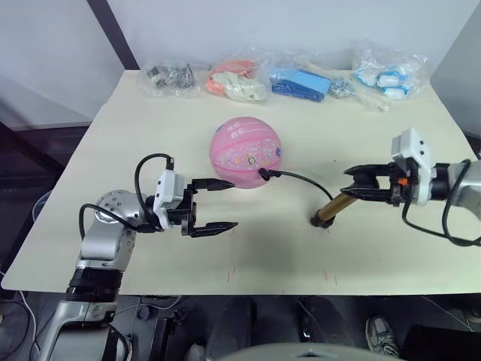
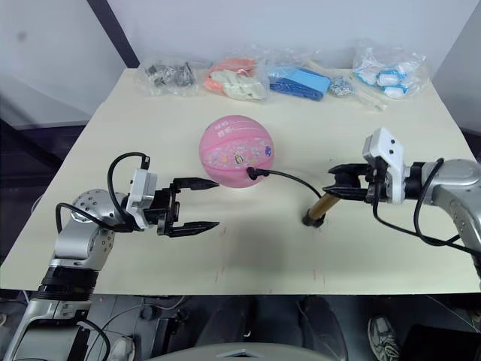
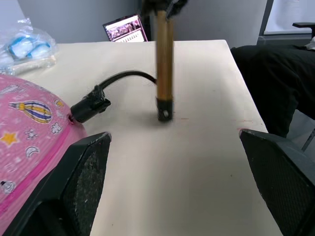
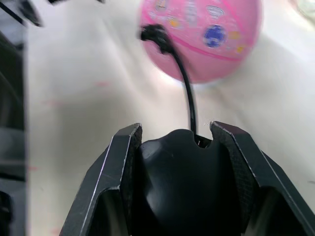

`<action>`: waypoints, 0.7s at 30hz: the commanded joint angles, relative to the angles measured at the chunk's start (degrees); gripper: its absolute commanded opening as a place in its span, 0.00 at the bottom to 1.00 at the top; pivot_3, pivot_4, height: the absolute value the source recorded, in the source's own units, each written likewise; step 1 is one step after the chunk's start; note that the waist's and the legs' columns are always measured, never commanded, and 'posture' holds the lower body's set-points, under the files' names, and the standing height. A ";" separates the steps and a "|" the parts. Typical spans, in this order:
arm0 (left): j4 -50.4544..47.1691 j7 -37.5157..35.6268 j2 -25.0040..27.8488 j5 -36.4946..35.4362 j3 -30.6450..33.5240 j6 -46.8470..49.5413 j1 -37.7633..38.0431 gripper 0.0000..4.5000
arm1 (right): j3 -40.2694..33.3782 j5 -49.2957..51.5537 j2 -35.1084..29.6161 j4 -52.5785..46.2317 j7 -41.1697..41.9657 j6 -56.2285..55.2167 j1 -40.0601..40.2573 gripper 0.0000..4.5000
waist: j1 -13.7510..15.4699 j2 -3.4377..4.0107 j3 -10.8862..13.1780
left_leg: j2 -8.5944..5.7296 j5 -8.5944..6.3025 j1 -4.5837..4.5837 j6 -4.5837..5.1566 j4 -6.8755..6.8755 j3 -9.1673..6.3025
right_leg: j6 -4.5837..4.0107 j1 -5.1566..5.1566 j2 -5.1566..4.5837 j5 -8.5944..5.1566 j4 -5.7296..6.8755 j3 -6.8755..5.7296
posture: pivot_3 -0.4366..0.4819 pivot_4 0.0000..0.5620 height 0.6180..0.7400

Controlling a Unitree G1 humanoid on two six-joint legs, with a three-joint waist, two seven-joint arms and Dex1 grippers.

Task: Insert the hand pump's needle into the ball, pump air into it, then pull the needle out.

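Observation:
The pink ball with cartoon prints rests mid-table. The hand pump's black hose runs from its connector, plugged into the ball's right side, to the gold barrel, which leans with its lower end on the table. My right gripper is shut on the pump's black handle at the upper end. My left gripper stands open just left of and below the ball, nothing between its fingers.
Several clear bags lie along the table's far edge: metal parts, orange-pink items, blue items, white-blue items. A laptop screen shows beyond the table in the left wrist view.

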 commanded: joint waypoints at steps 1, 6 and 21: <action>-1.59 -0.26 0.25 -1.08 1.48 -0.92 0.04 0.99 | -1.09 0.34 -0.56 -1.26 1.11 0.72 -2.47 0.39 | -0.04 0.00 0.00 | 0.00 0.09 -0.25 -0.16 0.03 0.02 | 0.00 -0.28 0.00 0.00 0.07 0.01 | 0.48 0.27 0.99; -1.62 -0.19 -0.01 -1.07 1.33 -1.11 -0.01 0.99 | 0.19 -1.72 -1.95 -1.91 2.75 0.57 -4.36 0.39 | -0.11 0.00 0.01 | -0.02 0.15 -0.58 -0.26 0.01 0.30 | 0.00 -0.69 -0.05 0.00 0.08 0.19 | 0.48 0.27 0.99; -1.15 -0.18 -0.59 -1.07 0.83 -1.31 -0.55 0.99 | 8.71 -15.14 -4.86 -5.34 5.91 -5.65 -12.09 0.39 | -0.18 0.00 0.02 | -0.02 0.12 -0.47 -0.20 0.18 0.53 | 0.01 -0.86 -0.05 0.01 0.73 0.40 | 0.48 0.27 0.99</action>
